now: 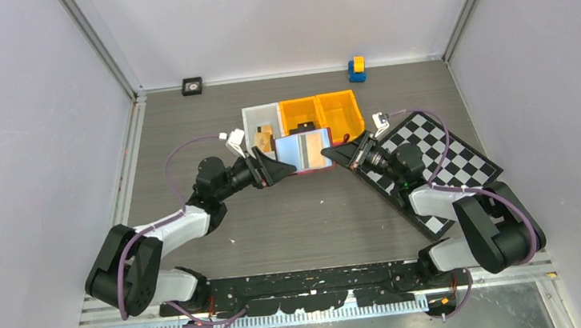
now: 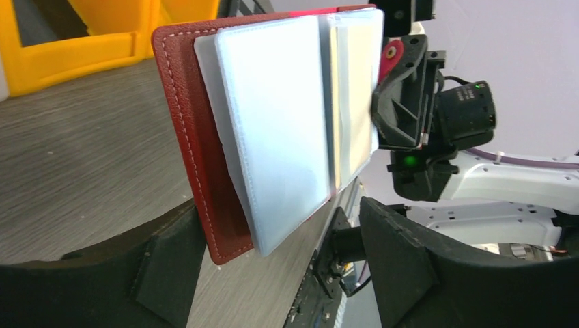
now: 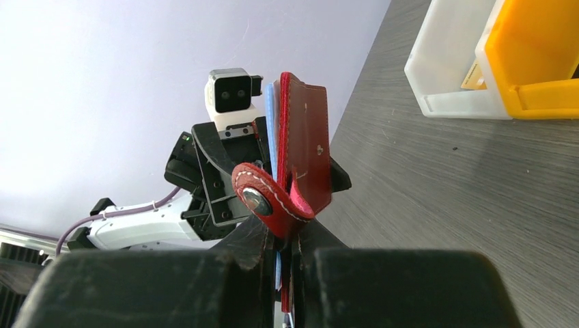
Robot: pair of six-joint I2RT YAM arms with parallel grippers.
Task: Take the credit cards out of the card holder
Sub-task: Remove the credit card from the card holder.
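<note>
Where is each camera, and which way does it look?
Top external: above and behind, looking down at the table; shows left arm and right arm.
Left wrist: on left arm, facing the open card holder; shows open left pincer.
Right wrist: on right arm, facing the card holder's red back; shows right pincer clamped on it.
Shared: all see the card holder; each wrist sees the other arm.

Red card holder (image 1: 304,150) spread open, pale bluish clear sleeves facing up, lifted above the table (image 1: 277,221). Tan credit card (image 1: 319,147) visible inside one sleeve.
</note>
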